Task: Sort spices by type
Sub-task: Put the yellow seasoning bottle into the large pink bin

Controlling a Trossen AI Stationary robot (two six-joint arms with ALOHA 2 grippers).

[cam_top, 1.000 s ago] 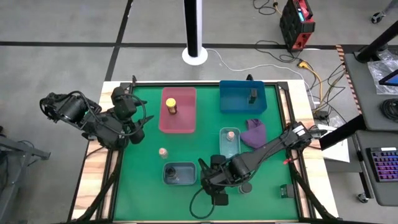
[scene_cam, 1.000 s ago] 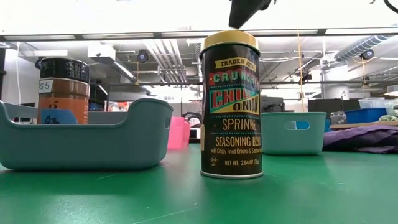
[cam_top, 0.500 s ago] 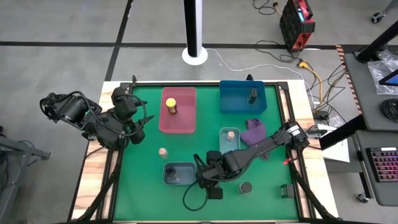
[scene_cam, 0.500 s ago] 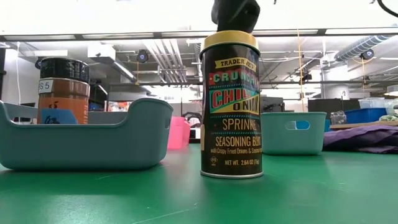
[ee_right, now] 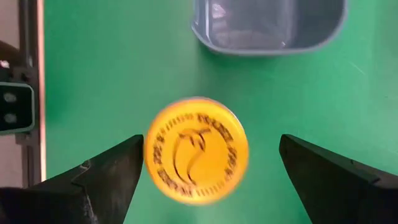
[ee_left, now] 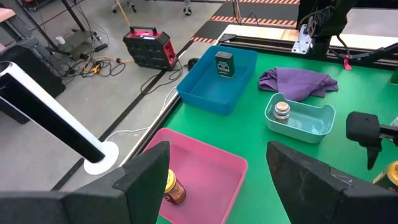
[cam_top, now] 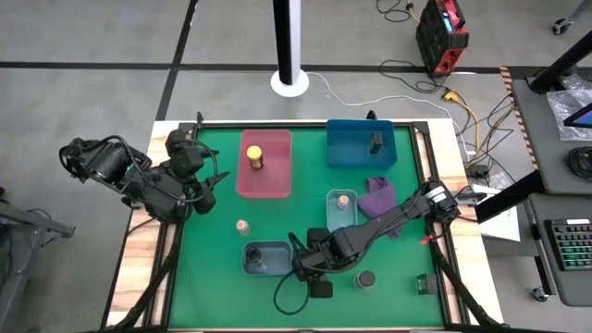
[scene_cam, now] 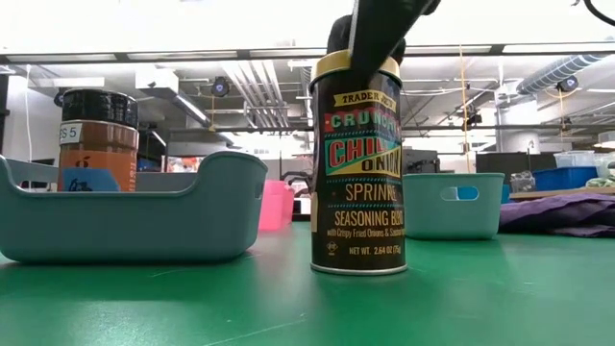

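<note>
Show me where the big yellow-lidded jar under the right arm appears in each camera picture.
High: hidden beneath the right gripper.
Low: yellow-lidded jar, centre.
Left wrist: its lid just shows at the right edge.
Right wrist: lid fills the middle.
Shared landmark: the grey tray beside it.

Both arms are basically matte black all over, chunky rounded joint housings linked by slimmer tubes. The left arm (cam_top: 139, 180) has a black cable looping off it near the wrist. The right arm (cam_top: 388, 222) trails a thin black cable too, curling down near its gripper end. Fingers (ee_right: 99, 177) are flat, dark, wedge-shaped paddles with blunt angled tips.
</note>
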